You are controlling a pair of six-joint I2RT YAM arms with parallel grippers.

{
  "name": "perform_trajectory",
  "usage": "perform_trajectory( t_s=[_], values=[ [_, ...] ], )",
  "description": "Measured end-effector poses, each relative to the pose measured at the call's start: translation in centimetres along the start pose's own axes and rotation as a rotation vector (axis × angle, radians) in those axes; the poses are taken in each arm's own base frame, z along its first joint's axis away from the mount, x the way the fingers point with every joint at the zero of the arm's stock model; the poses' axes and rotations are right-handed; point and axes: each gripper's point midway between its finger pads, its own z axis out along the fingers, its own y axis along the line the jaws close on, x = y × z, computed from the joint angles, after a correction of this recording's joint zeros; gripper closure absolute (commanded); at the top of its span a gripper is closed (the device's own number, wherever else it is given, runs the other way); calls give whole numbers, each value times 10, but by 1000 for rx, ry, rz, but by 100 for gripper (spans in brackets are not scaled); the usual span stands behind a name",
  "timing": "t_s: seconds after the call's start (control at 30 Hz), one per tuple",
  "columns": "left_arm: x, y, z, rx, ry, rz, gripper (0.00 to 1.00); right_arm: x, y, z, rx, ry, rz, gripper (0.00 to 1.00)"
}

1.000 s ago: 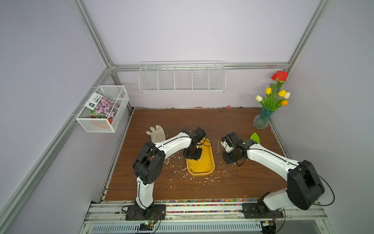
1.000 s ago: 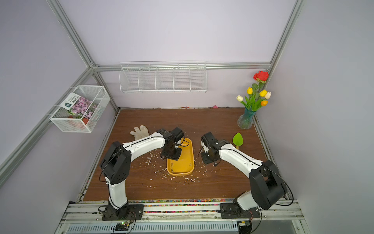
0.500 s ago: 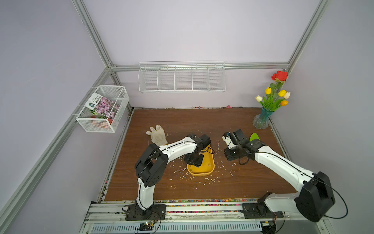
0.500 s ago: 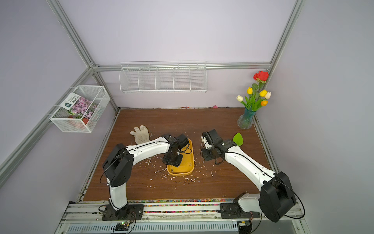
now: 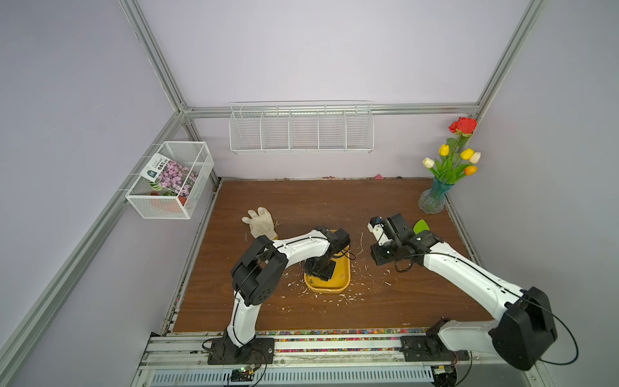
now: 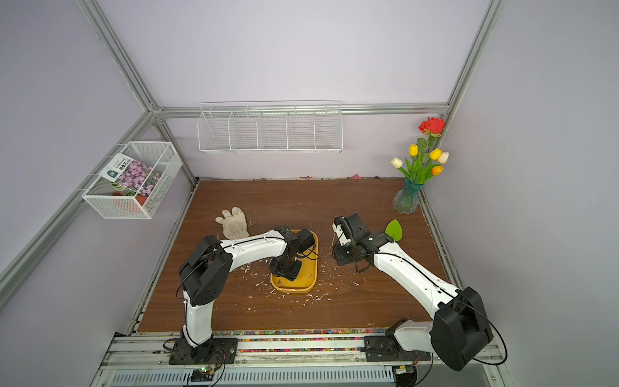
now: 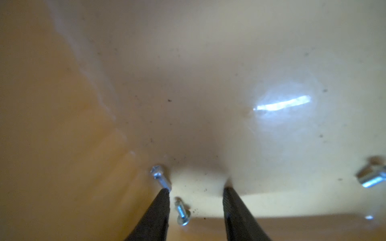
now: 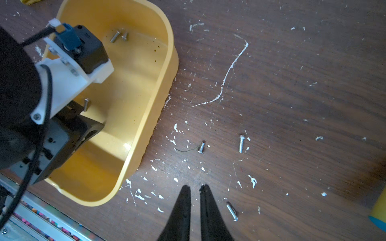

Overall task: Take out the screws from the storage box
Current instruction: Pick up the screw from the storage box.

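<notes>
The storage box (image 5: 346, 278) (image 6: 313, 278) is a shallow yellow-orange tub lying mid-table. My left gripper (image 5: 318, 274) (image 6: 284, 273) reaches down into its near end. In the left wrist view that gripper (image 7: 196, 189) is open just above the box floor (image 7: 208, 83). One screw (image 7: 182, 212) lies between its fingers and another (image 7: 160, 177) touches one fingertip. A third screw (image 7: 371, 177) lies off to the side. My right gripper (image 8: 194, 186) (image 5: 376, 259) hovers over the bare table beside the box rim (image 8: 165, 62). Its fingers are almost together and hold nothing. Three screws (image 8: 201, 147) (image 8: 241, 144) (image 8: 231, 208) lie on the wood.
White shreds (image 5: 335, 298) litter the wood around the box. A pale glove (image 5: 261, 222) lies at the back left. A green leaf (image 5: 421, 226) and a vase of flowers (image 5: 435, 197) stand at the back right. Wire baskets (image 5: 301, 127) (image 5: 170, 181) hang on the walls.
My left gripper has slid along the box toward its near end and its jaws have widened. The right arm's elbow has swung outward while its gripper stayed beside the box, fingers unchanged.
</notes>
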Motion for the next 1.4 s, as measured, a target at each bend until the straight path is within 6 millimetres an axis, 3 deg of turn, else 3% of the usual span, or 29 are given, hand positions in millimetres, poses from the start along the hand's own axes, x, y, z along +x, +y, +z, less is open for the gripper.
perform_trajectory(
  t_s=[0.57,0.87,1.27,1.4],
  values=[
    [0,7,0,-120,-12,42,52,-4,2,-3,-11,-21,-3,84],
    [-1,1,4,-47,-8,22,51,-3,5,-4,-26,-21,-18,84],
    [-3,-8,7,113,-48,-11,58,-4,6,-6,-32,-30,-31,84],
    [-5,-10,6,129,-58,5,69,-4,6,-6,-34,-29,-34,84]
  ],
)
